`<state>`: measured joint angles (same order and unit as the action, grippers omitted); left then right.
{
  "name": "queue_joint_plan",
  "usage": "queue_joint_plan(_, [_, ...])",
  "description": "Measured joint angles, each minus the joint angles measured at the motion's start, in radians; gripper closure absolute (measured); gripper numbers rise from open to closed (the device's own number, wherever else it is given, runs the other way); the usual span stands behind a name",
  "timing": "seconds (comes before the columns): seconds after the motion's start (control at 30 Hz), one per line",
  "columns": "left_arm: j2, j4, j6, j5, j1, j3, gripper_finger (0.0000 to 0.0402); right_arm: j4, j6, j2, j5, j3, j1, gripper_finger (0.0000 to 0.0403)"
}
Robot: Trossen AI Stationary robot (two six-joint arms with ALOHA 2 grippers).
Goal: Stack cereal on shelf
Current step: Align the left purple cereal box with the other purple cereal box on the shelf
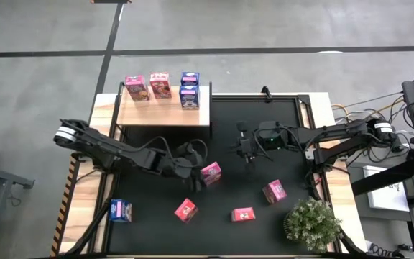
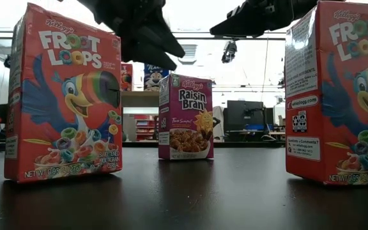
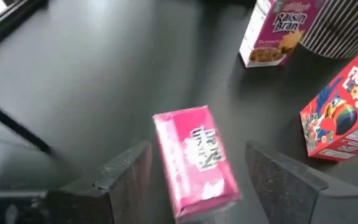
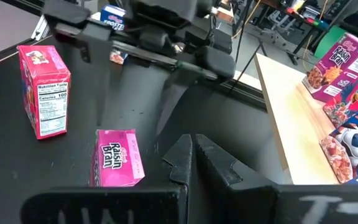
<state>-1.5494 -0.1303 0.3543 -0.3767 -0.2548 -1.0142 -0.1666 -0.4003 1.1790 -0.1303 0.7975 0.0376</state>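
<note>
**A:** Status of the stacking job?

**B:** Partly complete. The pale wooden shelf carries four cereal boxes along its far edge: two pink ones and a pair of blue ones close together, one behind the other. Five boxes are left on the black mat: a Raisin Bran box directly at the left gripper, a blue box near the front-left corner, and three red or pink boxes, including a Froot Loops box, all on the near side of that gripper. So, by my count, under half is done.

**A:** Left gripper condition?

**B:** Spread wide. In its wrist view the two fingers stand either side of the Raisin Bran box, which stands upright on the mat with clear gaps on both sides. Nothing is gripped or touched yet. I judge that it is lining up to pick this box.

**A:** Right gripper?

**B:** The right gripper hangs over the mat, beyond the Raisin Bran box and to the shelf's right. Its fingers are pressed nearly together and hold nothing. It appears to be waiting.

**A:** Anything else on the table?

**B:** A small potted plant at the front-right corner, well apart from both grippers.
</note>
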Motion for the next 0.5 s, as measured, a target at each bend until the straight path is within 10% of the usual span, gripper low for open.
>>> queue_joint_plan(0.5, [-0.072,-0.003,-0.008,0.025,0.000,-0.015,0.0150,0.004,0.016,0.000,0.000,-0.004,0.000,0.0390])
